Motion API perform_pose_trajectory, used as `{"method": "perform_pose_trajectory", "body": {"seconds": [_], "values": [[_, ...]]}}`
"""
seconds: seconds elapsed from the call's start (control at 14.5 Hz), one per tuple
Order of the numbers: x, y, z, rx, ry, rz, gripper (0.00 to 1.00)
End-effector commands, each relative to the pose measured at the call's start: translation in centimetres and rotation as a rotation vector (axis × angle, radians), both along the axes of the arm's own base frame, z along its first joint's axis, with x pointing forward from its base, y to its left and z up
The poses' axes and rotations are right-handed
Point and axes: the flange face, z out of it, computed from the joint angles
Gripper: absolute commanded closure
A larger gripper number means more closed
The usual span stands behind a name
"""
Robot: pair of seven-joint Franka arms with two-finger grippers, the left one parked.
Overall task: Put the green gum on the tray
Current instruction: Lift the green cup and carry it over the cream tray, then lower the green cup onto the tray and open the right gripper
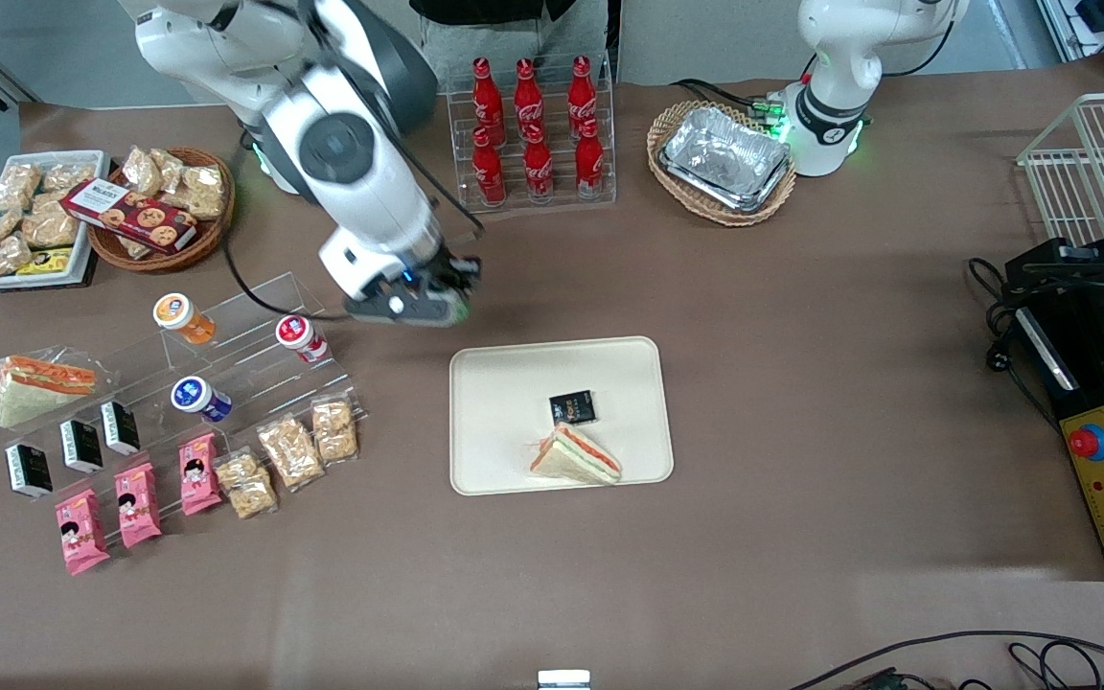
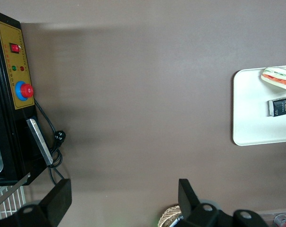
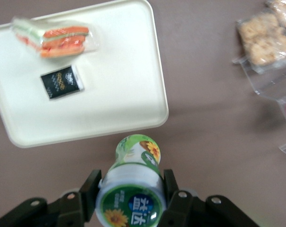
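My right gripper is shut on the green gum, a small bottle with a green body and a white lid bearing a green-and-yellow label; the fingers press its sides. In the front view the gripper hangs above the table, just farther from the camera than the cream tray; the gum is hidden there by the hand. The tray holds a wrapped sandwich and a small black packet.
A clear stepped rack beside the gripper carries orange, red-lidded and blue bottles, with snack packs nearer the camera. Cola bottles and two wicker baskets stand farther back.
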Motion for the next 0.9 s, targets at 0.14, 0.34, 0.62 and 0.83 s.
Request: {"method": "perform_pose_trajectory", "body": {"seconds": [0.14,0.34,0.62,0.83], "values": [[3.4,3.6,-13.1,-0.016,-0.074,0.004,1.0],[3.9,3.9,-18.7,0.02,-0.054,0.004,1.0],[3.8,3.5,-21.5,0.018,-0.014,-0.004,0.57],[4.3,3.0,-21.0,0.018,-0.022,-0.012,0.0]]}}
